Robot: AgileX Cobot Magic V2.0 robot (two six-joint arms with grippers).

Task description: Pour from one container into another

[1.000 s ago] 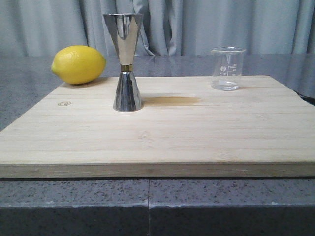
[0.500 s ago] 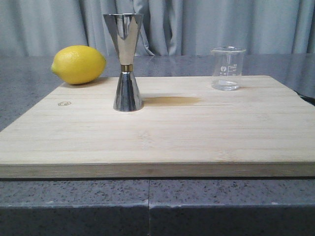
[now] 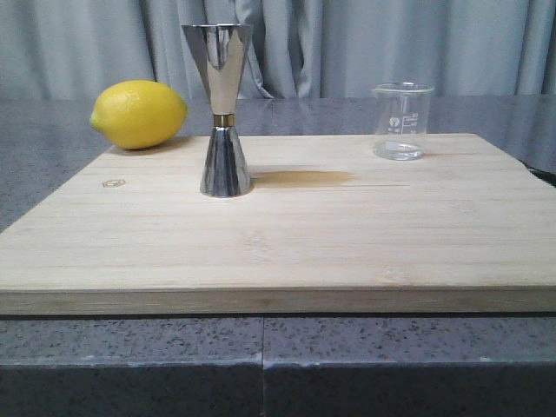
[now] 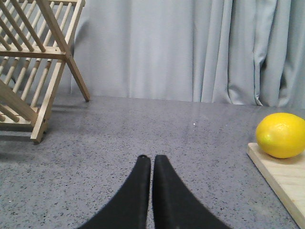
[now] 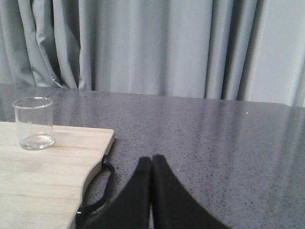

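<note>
You have the wooden board (image 3: pixel 287 234) nearest you, lying flat on the grey counter (image 3: pixel 261 356). On it, the steel jigger (image 3: pixel 219 109) stands upright toward the left, and farther back on the right the glass beaker (image 3: pixel 402 120) stands upright too, the 2 well apart. A thin clear layer seems to sit at the beaker's bottom; you cannot see into the jigger. On the board's back left corner rests a lemon (image 3: pixel 139 114).

Over the last second nothing in the front view has shifted, so you cannot read from this whether the pour is ahead or already finished.

Both arms sit off the board: the left gripper (image 4: pixel 152 162) and right gripper (image 5: pixel 151 162) are each clenched on nothing, fingertips together.
</note>
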